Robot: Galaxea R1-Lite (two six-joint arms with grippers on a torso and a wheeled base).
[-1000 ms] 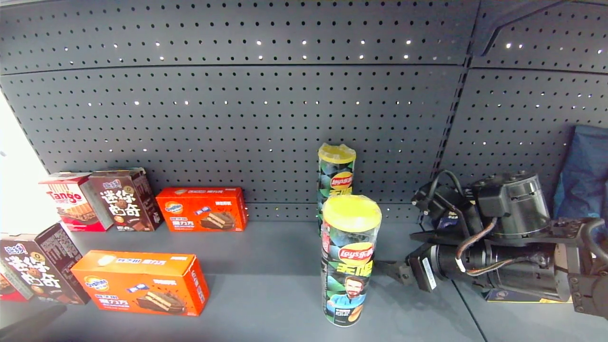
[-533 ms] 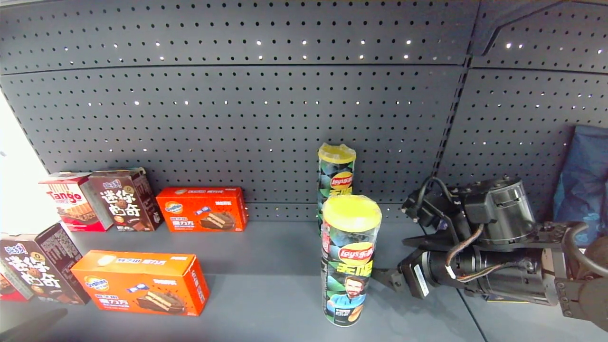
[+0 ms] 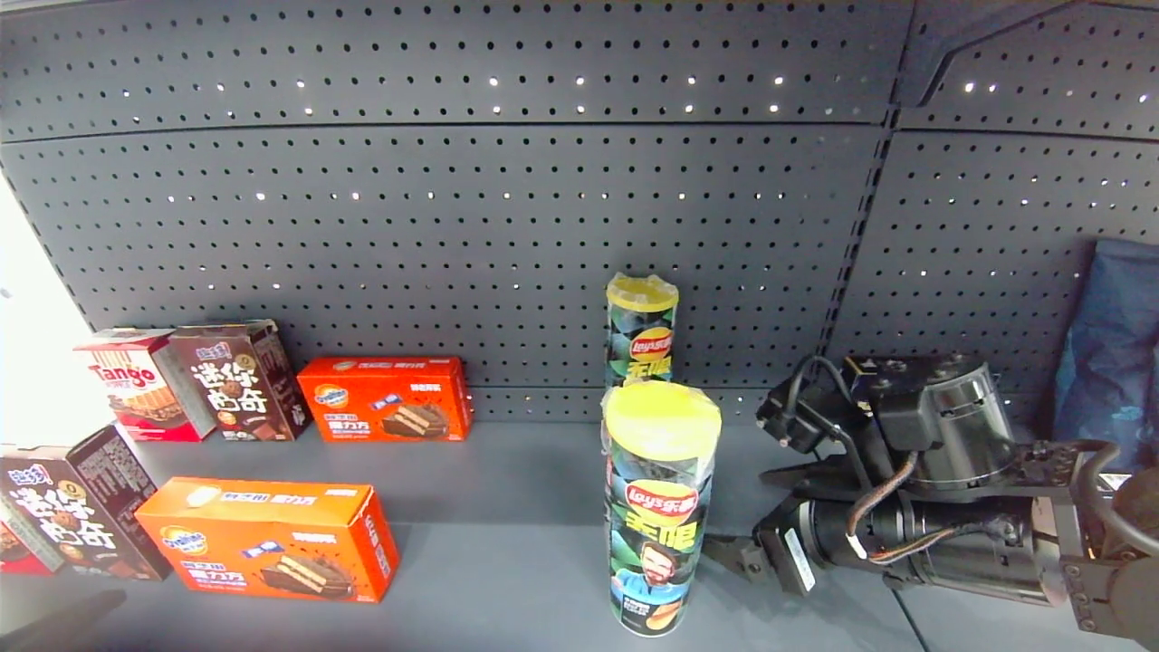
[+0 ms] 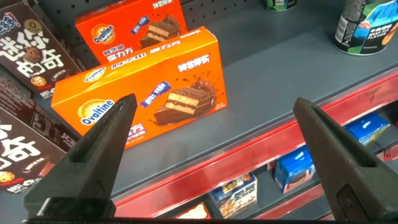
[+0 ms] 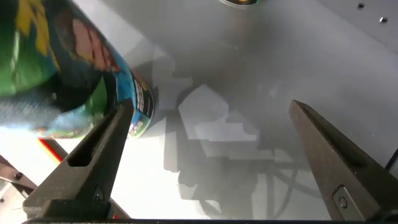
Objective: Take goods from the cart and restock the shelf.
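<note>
The dark grey shelf (image 3: 507,507) carries a front chip can (image 3: 658,507) with a rear chip can (image 3: 641,330) behind it, a front orange box (image 3: 272,539) and a rear orange box (image 3: 385,398) to their left, a front brown box (image 3: 68,516), a rear brown box (image 3: 240,380) and a red-and-white box (image 3: 136,385) farther left, and a blue bag (image 3: 1109,335) at the right.

Shop aisle, pegboard-backed shelf (image 3: 507,471), boxed snacks (image 3: 385,398) (faces outward), crisp tubes (image 3: 641,330), more goods (image 4: 295,171) below

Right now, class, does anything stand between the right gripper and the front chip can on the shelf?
Nothing visible does. The open right gripper lies just beside the front chip can, one finger near its lower side, with only bare shelf between them.
</note>
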